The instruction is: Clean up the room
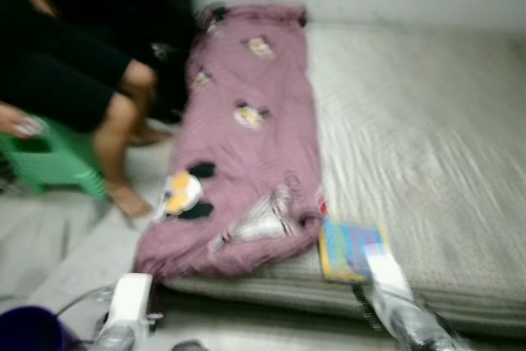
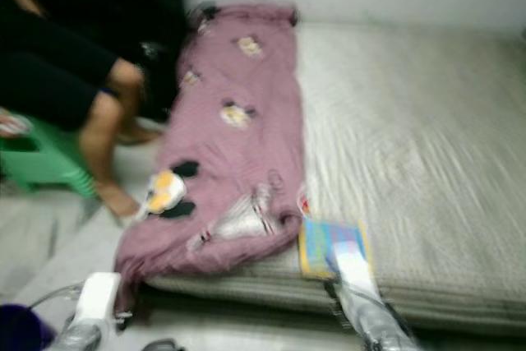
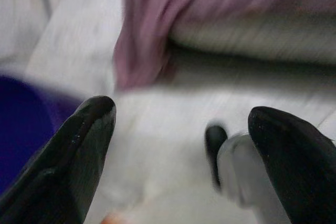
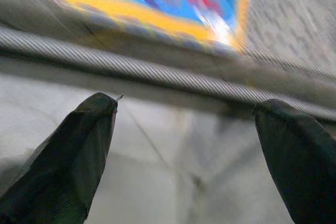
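Because the head camera is blurred, detail is soft, but a thin, brightly coloured book (image 1: 352,248) with a yellow border lies flat at the near edge of a low grey mattress (image 1: 427,145), just beside the end of a pink cartoon-print blanket (image 1: 246,145) spread along the mattress's left side. The right pincer (image 4: 184,156) hangs just below that edge with the book ahead of it, its two black fingers spread wide and holding nothing. The left pincer (image 3: 184,156) is low over the pale floor near the blanket's drooping corner, also spread wide and empty, with a dark blue object (image 1: 29,328) close by. A person (image 1: 74,63) in dark clothes sits on a green stool (image 1: 49,158) to the left.

The book looks light, flat and fairly stiff, probably with a slick cover. Its near edge, at the mattress rim, seems the likeliest place to pinch. The blanket would be soft and floppy, best gathered at a corner.
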`<state>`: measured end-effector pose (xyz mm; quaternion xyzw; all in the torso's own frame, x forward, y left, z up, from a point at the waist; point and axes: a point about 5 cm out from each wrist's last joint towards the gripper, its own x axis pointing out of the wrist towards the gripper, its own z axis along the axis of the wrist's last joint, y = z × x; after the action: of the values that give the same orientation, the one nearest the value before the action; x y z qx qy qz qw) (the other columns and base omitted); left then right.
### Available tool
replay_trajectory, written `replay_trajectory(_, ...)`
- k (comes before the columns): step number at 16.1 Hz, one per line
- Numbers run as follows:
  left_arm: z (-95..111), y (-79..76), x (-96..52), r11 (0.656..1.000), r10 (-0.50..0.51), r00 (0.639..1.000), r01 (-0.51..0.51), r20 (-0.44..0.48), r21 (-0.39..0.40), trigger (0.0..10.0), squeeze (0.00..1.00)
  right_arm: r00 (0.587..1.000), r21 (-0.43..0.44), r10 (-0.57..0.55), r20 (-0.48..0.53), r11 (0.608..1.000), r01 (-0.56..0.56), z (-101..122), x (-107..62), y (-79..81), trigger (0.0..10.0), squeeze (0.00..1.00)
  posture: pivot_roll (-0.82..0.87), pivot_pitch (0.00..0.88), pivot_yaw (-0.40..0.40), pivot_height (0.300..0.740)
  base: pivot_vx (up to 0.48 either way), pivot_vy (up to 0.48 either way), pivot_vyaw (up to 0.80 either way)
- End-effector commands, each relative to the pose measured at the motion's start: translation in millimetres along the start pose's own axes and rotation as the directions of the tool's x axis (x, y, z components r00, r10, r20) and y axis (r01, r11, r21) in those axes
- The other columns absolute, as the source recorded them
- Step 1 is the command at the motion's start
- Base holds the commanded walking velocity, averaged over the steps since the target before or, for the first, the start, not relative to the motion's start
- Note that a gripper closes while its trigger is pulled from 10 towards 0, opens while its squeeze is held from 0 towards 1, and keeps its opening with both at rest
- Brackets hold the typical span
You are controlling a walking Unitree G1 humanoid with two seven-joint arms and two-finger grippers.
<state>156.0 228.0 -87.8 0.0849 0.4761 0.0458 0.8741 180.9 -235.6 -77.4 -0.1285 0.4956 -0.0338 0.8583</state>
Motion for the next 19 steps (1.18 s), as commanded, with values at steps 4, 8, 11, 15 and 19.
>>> replay_trajectory(4,-11.7,13.7,-2.7,1.000,0.026,0.999,-0.025,-0.044,0.012,10.0,0.00,0.997,-0.009,0.025,0.075,1.000,-0.024,25.6,1.7,12.8,10.0,0.00,-0.09,0.000,-0.035,0.740,0.000,0.000,0.00)
replay_trajectory(8,-11.0,13.9,-2.6,0.999,0.027,0.999,-0.026,-0.043,0.026,10.0,0.00,0.997,-0.018,0.024,0.073,1.000,-0.023,26.2,1.7,13.0,10.0,0.00,-0.09,0.000,-0.035,0.740,0.000,0.000,0.00)
replay_trajectory(11,-10.5,13.9,-2.4,0.999,0.025,0.999,-0.024,-0.043,0.029,10.0,0.00,0.997,-0.023,0.026,0.075,0.999,-0.025,27.3,1.8,13.5,10.0,0.00,-0.09,0.000,-0.035,0.740,0.000,0.000,0.00)
replay_trajectory(15,-9.2,13.5,-2.1,0.999,0.026,0.999,-0.025,-0.041,0.028,10.0,0.00,0.996,-0.059,0.035,0.083,0.998,-0.031,30.8,1.9,13.8,10.0,0.00,-0.09,0.000,-0.038,0.740,0.000,0.000,0.00)
replay_trajectory(19,-8.6,13.6,-1.9,0.999,0.023,0.999,-0.022,-0.041,0.029,10.0,0.00,0.995,-0.068,0.055,0.085,0.996,-0.049,32.6,1.9,14.9,10.0,0.00,-0.09,0.000,-0.039,0.740,0.000,0.000,0.51)
